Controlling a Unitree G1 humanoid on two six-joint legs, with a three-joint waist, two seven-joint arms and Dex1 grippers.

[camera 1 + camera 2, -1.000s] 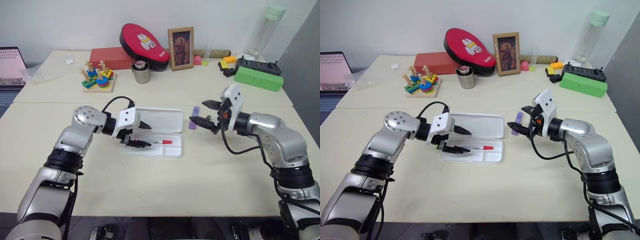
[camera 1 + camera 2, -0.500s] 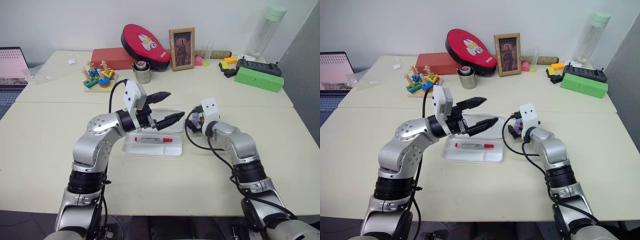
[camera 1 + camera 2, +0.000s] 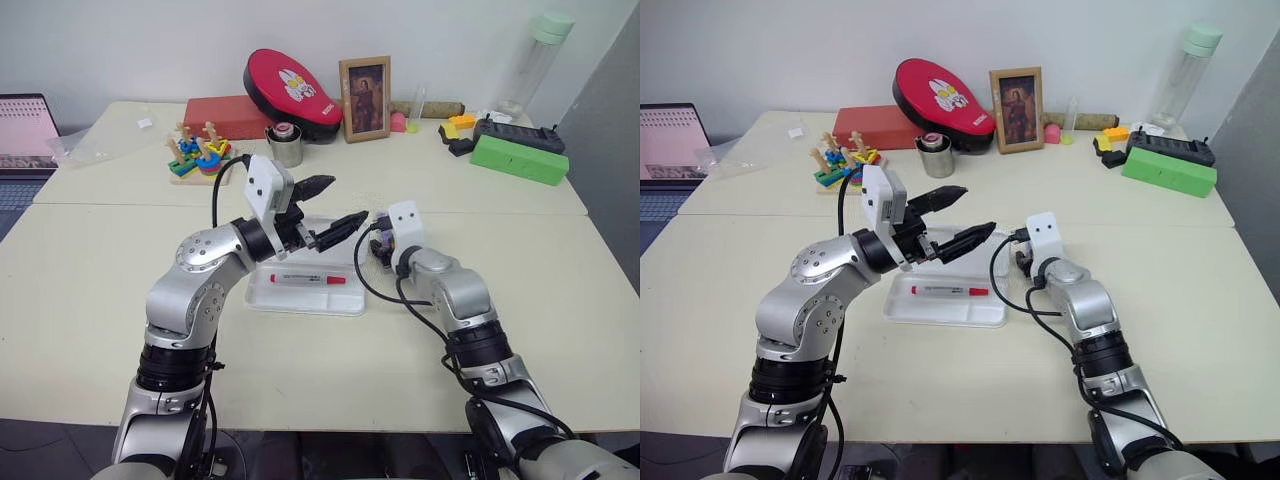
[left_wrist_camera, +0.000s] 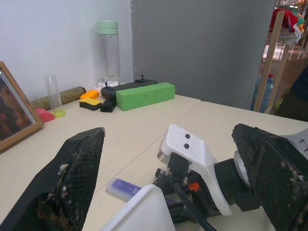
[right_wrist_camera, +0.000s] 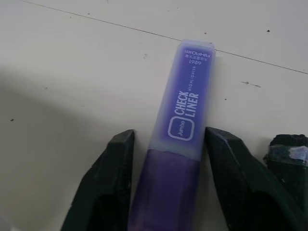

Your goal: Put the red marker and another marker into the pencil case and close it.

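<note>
Right wrist view: right gripper [image 5: 166, 180] fingers [image 5: 115, 180] straddle purple highlighter [image 5: 185, 120].

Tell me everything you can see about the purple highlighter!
The purple highlighter is short and flat, made of see-through light purple plastic with a darker purple part at one end. White letters on it read CHECK LINER. It lies flat on the cream table, beside the white pencil case. The right gripper has one black finger on each side of it.
</note>
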